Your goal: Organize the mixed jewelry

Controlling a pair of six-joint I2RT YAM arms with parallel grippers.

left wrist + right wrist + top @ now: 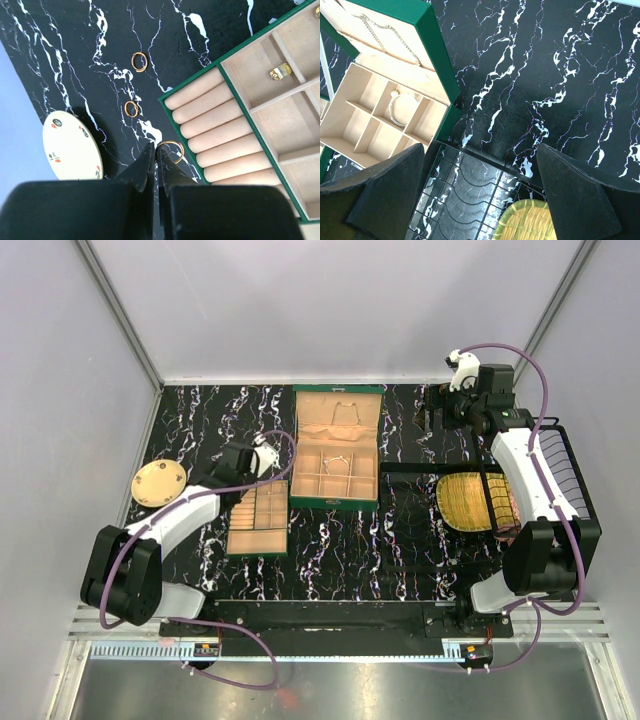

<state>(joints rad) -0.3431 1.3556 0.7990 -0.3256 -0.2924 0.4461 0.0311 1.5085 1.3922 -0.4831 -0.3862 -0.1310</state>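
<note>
In the left wrist view my left gripper [157, 150] is shut, its tips pinching the edge of a gold ring [176, 148] above the black marble table beside the tan compartmented tray [200, 125]. Two more gold rings [139, 61] [131, 108] lie further out. A gold piece [280, 72] sits in a tray compartment. The green box [336, 446] stands open at the table's middle. In the right wrist view it holds a whitish bracelet [400, 107] and a thin chain [385, 32]. My right gripper [480, 190] is open and empty above a black wire rack [465, 195].
A pale round disc [159, 483] lies at the left, also in the left wrist view [70, 147]. A yellow woven mat [475, 502] lies on the wire rack at the right. Walls close in the far and side edges.
</note>
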